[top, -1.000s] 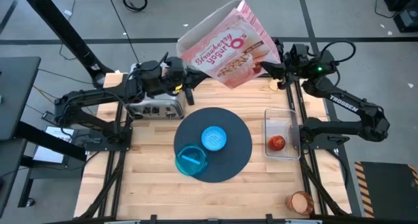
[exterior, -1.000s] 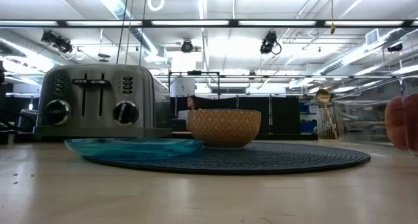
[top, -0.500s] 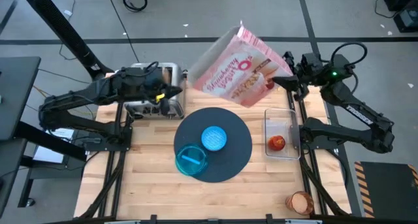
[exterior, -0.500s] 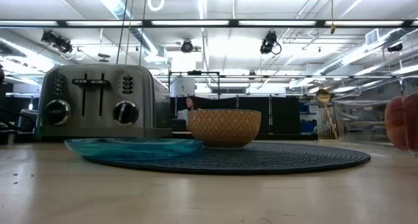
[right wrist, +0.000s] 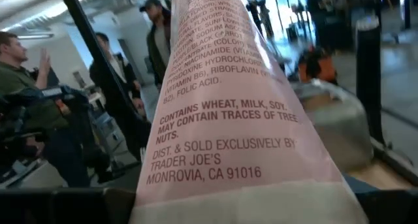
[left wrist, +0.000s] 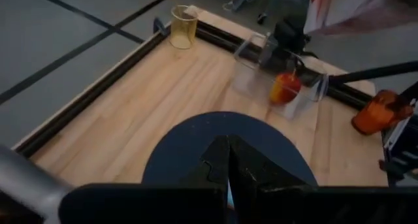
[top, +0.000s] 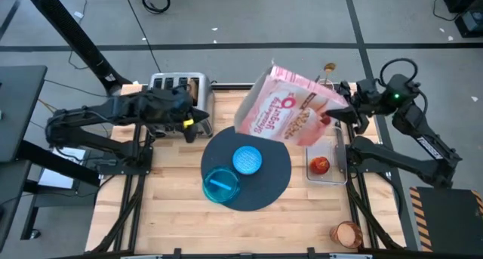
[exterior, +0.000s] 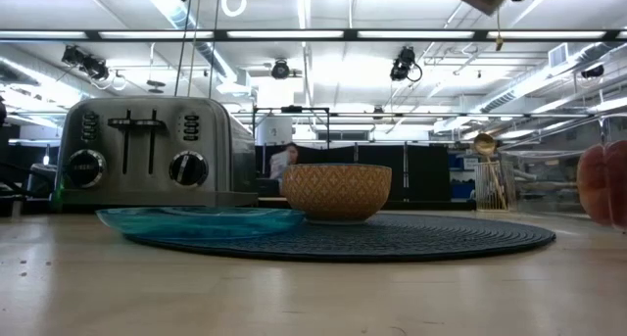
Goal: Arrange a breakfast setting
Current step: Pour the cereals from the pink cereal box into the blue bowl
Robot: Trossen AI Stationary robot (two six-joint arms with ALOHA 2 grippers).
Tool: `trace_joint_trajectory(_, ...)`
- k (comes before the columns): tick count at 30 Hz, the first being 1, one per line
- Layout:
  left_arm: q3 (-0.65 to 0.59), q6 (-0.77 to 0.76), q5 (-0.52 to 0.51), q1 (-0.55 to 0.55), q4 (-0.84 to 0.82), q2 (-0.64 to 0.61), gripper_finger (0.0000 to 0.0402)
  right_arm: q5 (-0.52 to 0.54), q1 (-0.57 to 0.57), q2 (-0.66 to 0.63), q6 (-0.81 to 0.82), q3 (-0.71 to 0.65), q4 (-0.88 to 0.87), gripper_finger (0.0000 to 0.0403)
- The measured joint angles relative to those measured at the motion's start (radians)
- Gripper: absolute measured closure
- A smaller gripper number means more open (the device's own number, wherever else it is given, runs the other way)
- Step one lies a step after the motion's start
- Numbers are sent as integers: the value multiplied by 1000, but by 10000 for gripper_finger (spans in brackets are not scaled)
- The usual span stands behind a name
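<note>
Right gripper [top: 332, 114] clasping pink cereal box [top: 290, 112], hanging tilted above mat [top: 283, 164] edge beside blue bowl [top: 247, 159] | left gripper [top: 198, 123] clenched, empty | risk: box slipping, cereal overshooting bowl.

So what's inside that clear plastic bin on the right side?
A red fruit sits inside the clear plastic bin; its far end is covered by the tilted pink cereal box.
</note>
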Motion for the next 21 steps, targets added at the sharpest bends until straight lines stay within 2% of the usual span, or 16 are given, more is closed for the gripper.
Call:
trace_joint_trajectory(7, 0, -2, -11, -50, 18, 96, 395, -3, 0, -42, -94, 0, -230, 207)
trace_joint_trajectory(14, 0, -76, -11, -136, 95, 215, 395, -7, 0, -56, -204, 0, -341, 207)
trace_joint_trajectory(21, 0, -178, -10, -191, 148, 356, 395, -4, 0, -55, -382, 0, -470, 207)
